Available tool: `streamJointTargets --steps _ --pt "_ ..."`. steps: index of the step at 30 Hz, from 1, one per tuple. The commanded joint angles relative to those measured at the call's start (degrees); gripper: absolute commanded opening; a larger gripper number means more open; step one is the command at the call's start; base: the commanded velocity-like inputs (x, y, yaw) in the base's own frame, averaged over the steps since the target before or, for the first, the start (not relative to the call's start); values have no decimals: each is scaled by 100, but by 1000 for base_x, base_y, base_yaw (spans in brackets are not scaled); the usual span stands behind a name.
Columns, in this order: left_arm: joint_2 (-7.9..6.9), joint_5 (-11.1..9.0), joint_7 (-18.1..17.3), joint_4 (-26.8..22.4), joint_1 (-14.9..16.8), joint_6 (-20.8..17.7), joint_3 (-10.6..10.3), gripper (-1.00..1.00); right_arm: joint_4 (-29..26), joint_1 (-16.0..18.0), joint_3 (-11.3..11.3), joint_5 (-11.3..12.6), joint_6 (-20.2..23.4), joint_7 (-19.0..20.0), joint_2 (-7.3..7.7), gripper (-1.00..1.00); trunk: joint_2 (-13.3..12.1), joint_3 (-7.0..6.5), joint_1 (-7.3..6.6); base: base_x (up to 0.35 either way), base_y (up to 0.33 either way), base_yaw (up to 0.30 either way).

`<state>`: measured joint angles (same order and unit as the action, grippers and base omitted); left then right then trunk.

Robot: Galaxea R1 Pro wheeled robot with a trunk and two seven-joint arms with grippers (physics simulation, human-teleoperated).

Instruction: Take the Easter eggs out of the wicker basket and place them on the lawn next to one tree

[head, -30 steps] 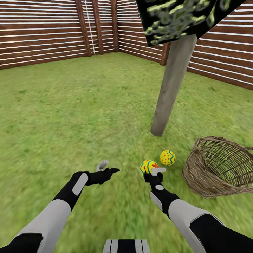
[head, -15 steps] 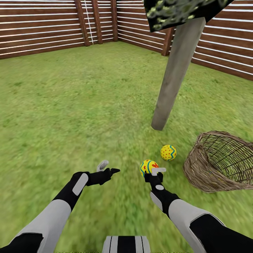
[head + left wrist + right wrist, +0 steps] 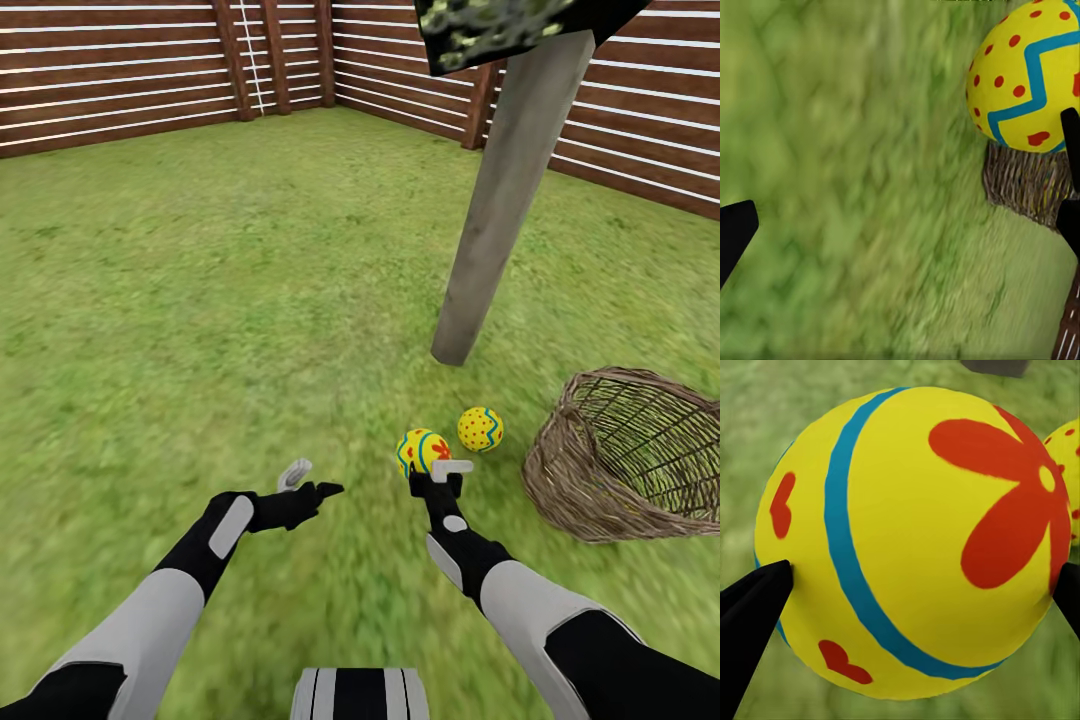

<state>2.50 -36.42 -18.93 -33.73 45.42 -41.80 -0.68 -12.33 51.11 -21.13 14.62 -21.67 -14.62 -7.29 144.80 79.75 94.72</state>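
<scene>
Beside the tree (image 3: 505, 200), right fingers (image 3: 754, 607) clasp an egg (image 3: 422, 451).

A fenced garden: mottled green lawn (image 3: 250, 300) runs to a brown slatted wooden fence (image 3: 120, 80) at the far side, with a grey tree trunk (image 3: 500, 210) standing right.

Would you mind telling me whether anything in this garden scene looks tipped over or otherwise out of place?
Yes: the wicker basket lies tipped on its side on the lawn, its opening facing up and away from the robot, beside the tree. One Easter egg lies loose on the grass; the right gripper holds another.
</scene>
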Motion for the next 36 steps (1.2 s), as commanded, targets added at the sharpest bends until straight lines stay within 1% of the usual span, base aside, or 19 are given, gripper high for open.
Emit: streamJointTargets --steps 1,4,13,16,21,23,27,33,36 --pt "-7 -8 -3 -2 2 -21 -3 100 8 4 -49 50 -24 -27 0 -100 1 4 -1 0 0 0" --pt "-2 -6 0 -2 2 -28 -3 100 32 4 -49 54 -23 -32 0 -100 1 4 -1 78 0 0" --pt "20 -6 3 -2 2 -39 -27 100 90 4 -27 82 -22 -33 28 -100 1 4 -1 307 0 0" --pt "21 -6 3 -2 2 -39 -43 100 91 4 -22 91 -22 -36 122 -100 1 4 -1 209 0 0" --pt "21 -17 3 2 2 -54 -46 100 84 4 -13 93 -22 -35 393 -100 1 4 -1 37 0 0" --pt "25 -24 3 -1 2 -68 -47 100 82 4 -8 93 -22 -33 442 -100 3 26 2 4 0 0" --pt "31 -31 3 -2 2 -66 -47 100 58 4 -13 93 -24 -26 464 -100 8 114 12 0 0 0" --pt "39 -31 1 0 2 -67 -49 100 55 4 -28 95 -25 -24 427 -100 8 114 12 0 0 0" --pt "66 -25 -17 4 2 -60 -52 100 55 4 -26 98 -29 -24 423 -100 8 114 12 0 0 0"
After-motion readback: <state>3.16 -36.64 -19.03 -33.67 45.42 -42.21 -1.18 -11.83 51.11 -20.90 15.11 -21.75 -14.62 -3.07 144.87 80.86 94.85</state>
